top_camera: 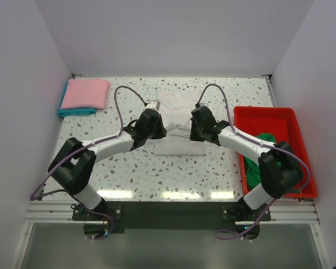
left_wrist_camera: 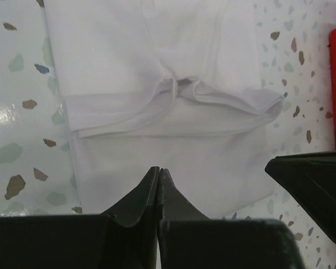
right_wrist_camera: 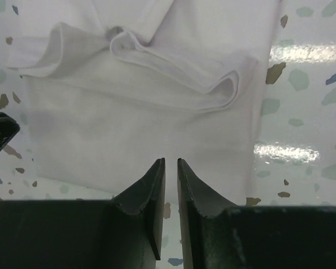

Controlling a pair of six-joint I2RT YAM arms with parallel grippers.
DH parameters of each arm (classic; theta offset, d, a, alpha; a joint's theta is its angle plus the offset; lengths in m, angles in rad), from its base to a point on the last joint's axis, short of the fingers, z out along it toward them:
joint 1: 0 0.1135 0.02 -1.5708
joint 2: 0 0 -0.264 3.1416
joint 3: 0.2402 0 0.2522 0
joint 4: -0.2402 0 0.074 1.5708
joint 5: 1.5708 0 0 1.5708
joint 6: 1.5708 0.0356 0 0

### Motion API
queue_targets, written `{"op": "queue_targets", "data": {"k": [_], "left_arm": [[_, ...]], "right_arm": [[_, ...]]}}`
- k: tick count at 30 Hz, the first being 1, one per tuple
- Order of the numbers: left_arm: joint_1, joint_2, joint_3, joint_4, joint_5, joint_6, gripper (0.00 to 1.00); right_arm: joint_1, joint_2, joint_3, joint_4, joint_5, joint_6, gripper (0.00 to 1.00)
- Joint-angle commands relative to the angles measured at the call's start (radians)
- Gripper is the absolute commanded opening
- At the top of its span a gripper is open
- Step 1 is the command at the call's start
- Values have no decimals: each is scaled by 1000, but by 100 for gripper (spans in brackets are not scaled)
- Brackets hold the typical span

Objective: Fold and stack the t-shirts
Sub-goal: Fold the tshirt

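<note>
Arms (top_camera: 109, 144) converging over white t-shirt (top_camera: 178, 147), left gripper (left_wrist_camera: 158, 170) closed (right gripper (right_wrist_camera: 171, 161) ajar)

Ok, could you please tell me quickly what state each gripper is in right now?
Left gripper: closed, holding nothing.
Right gripper: slightly open, narrow gap, holding nothing.

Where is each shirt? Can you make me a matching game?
Things:
1. white shirt
2. pink shirt
3. teal shirt
4. green shirt

Places:
A. in the red tray
B. under the pink shirt
C. middle of the table
D. on the teal shirt

Pairs: 1-C, 2-D, 3-B, 4-A
</note>
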Motion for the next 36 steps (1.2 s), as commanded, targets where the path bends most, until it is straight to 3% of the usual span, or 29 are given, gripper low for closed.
{"op": "queue_targets", "data": {"k": [1, 14, 29, 33, 34, 36], "left_arm": [[-25, 58, -12, -8, -26, -25, 1], [-30, 222, 123, -19, -19, 12, 3], [42, 359, 327, -99, -7, 62, 14], [61, 335, 358, -83, 16, 81, 25], [62, 324, 359, -77, 18, 87, 34], [62, 284, 359, -74, 13, 99, 43]], "right_arm": [[23, 35, -18, 50, 21, 23, 18], [24, 250, 122, 26, 50, 2, 17], [-36, 308, 218, -8, 33, -35, 18], [-53, 331, 266, -10, 32, -46, 18], [-59, 340, 274, -11, 30, -46, 18], [-78, 348, 300, -14, 16, -46, 18]]}}
